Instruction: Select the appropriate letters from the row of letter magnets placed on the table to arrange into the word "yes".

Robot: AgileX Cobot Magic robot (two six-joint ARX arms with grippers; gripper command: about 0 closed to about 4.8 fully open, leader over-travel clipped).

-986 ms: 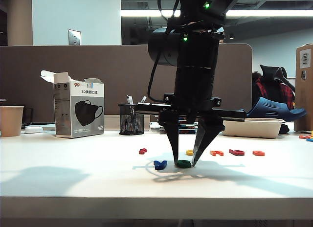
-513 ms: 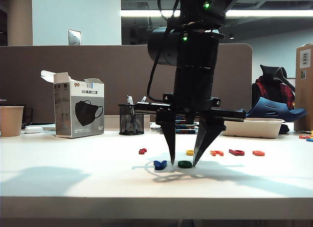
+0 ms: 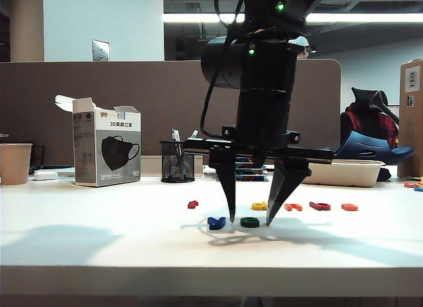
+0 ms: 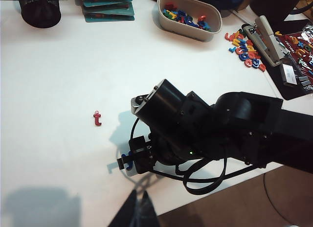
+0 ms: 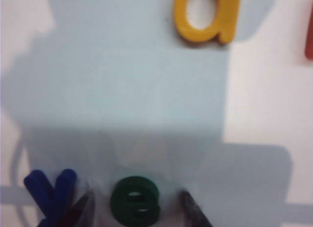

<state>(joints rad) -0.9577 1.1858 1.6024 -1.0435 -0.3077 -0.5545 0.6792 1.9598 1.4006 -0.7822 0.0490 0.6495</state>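
At the back left we see a paper cup [image 3: 14,163] and a mask box [image 3: 106,148] with its flap open. Beside the box stands a black mesh pen holder [image 3: 177,161] with pens inside. Behind them runs a brown partition [image 3: 132,102]. Further right we find an oval tray [image 4: 190,16] full of coloured letters, teal cards [image 4: 106,4] and a stapler [image 4: 268,34].

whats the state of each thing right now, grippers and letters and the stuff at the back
right gripper: open, tips down on either side of the green e
green e: flat on the table, released
blue y: flat, beside the e
yellow a: flat, in the back row
dark red t: flat, alone
left gripper: shut, holds nothing
mask box: upright, flap open
tub: full of letters
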